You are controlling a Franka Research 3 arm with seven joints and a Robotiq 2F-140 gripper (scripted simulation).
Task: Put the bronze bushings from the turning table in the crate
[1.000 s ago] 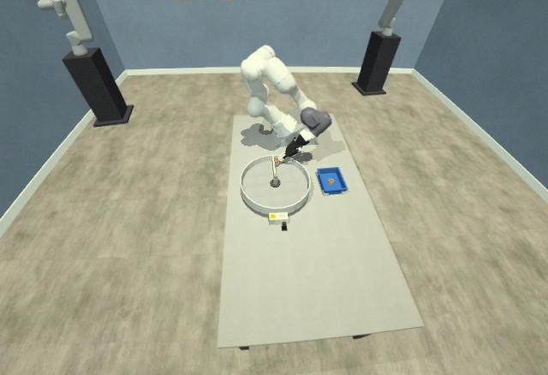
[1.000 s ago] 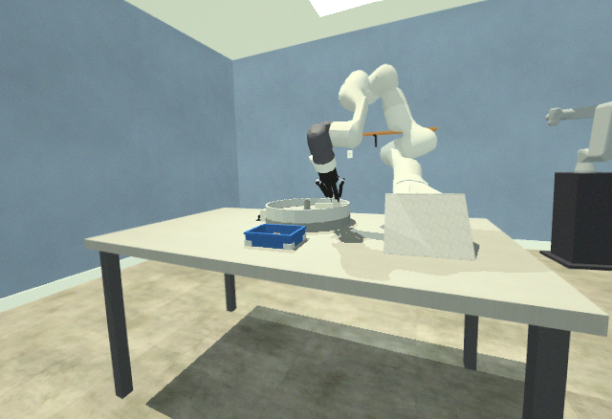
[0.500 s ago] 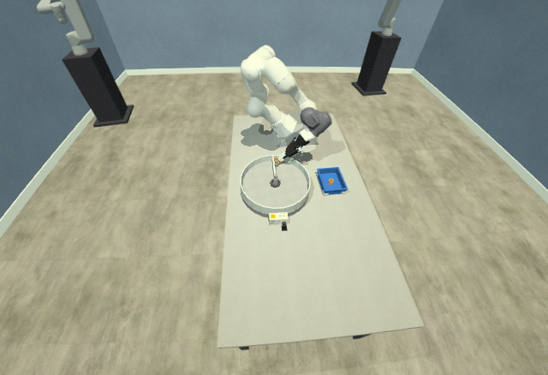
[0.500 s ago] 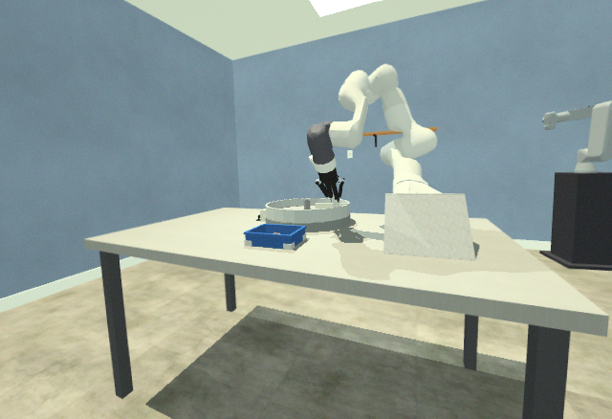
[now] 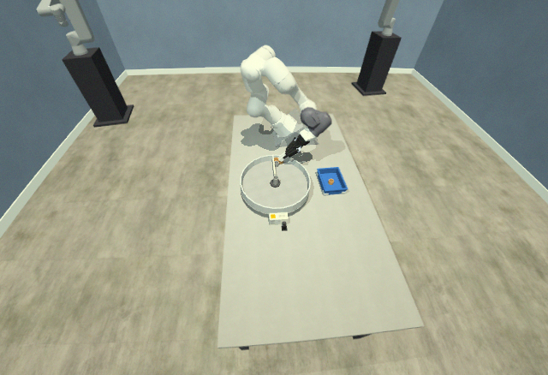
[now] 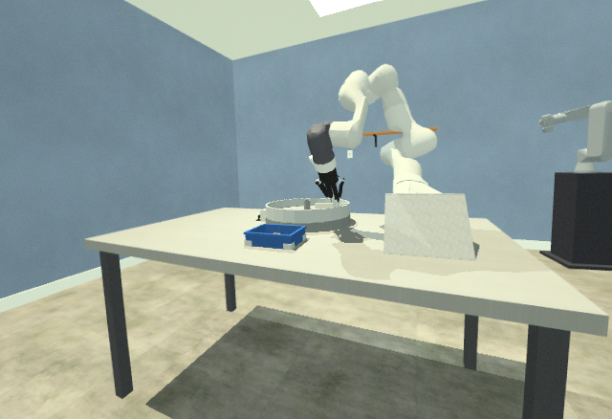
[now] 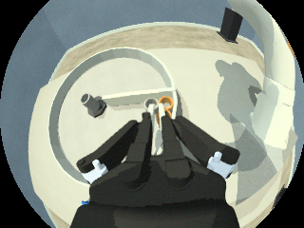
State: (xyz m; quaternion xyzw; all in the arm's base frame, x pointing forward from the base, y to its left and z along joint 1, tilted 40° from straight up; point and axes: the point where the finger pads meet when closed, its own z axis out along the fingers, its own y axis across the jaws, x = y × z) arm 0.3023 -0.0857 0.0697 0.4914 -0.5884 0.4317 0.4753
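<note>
The gripper (image 5: 282, 160) (image 6: 336, 202) (image 7: 156, 110) is positioned at the rim of the turning table (image 5: 274, 206) (image 6: 296, 215) (image 7: 54, 119), angled downward. Its fingers are together, with nothing clamped between them.

A steel bushing (image 5: 276, 164) (image 7: 145, 103) and a bronze bushing (image 7: 166, 98) stand side by side just beyond the fingertips, next to the bar (image 5: 274, 169) (image 6: 323, 205) (image 7: 130, 98). The bronze bushing (image 7: 169, 115) is partly hidden behind a fingertip. The bar extends from the hub (image 5: 275, 181) (image 6: 307, 204) (image 7: 95, 106) to the rim. Contact between fingertips and bushings cannot be determined.

The blue crate (image 5: 334, 192) (image 6: 269, 240) (image 7: 85, 202) is located beside the turning table and contains one bronze bushing, seen from above.

The control box (image 5: 282, 220) adjoins the rim; it carries a yellow patch, and its other face markings are too small to read.
</note>
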